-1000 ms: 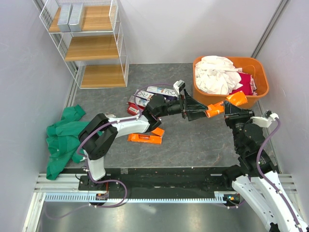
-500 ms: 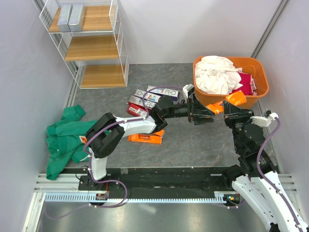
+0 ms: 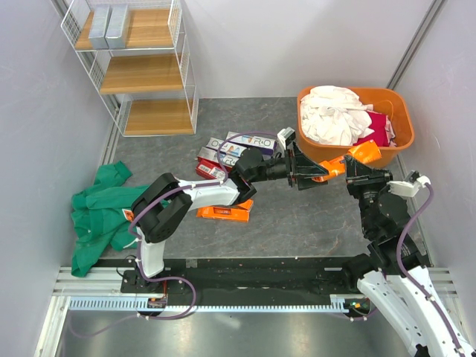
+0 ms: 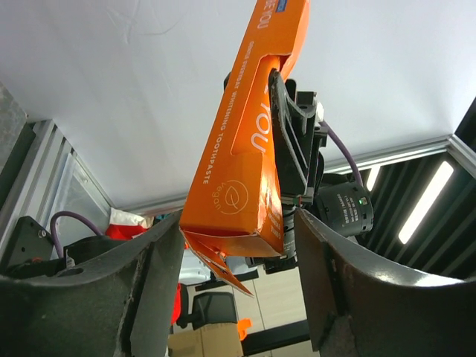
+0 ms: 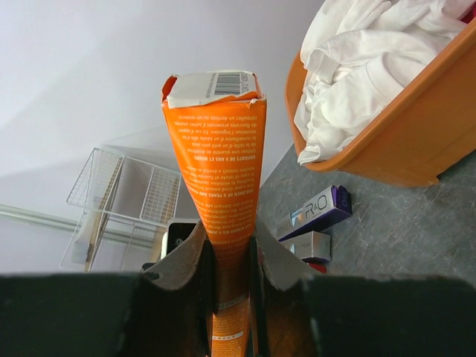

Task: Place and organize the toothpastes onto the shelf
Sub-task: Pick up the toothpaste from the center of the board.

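**Toothpaste carton held between two hands, mid-air beside the tub**

Toothpaste in an orange carton (image 3: pixel 332 166) hangs above the counter (image 3: pixel 297 223), just in front of the orange tub (image 3: pixel 398 111). Compared with a second ago, the left hand (image 3: pixel 318 175) has reached further right along the carton, and the left arm now leaves more of the white "R.O" cartons (image 3: pixel 236 144) on the counter uncovered. The right hand (image 3: pixel 351 169) has barely shifted.

From above, both hands cover parts of the held carton, but much of it shows. The left arm also hides part of the pile on the counter, where a red carton (image 3: pixel 210 169) and another orange carton (image 3: pixel 223 213) peek out. In the left wrist view the carton (image 4: pixel 245 163) runs off the top edge.

The right hand (image 5: pixel 227 230) is clenched on the carton (image 5: pixel 219 163), its barcode end pointing away. The left hand (image 4: pixel 238 223) straddles the other end with a finger (image 4: pixel 156 282) close on either side. Whether they press it cannot be told.

Two silver-grey cartons (image 3: pixel 108 24) lie side by side on the top tier of the shelf (image 3: pixel 149 74).
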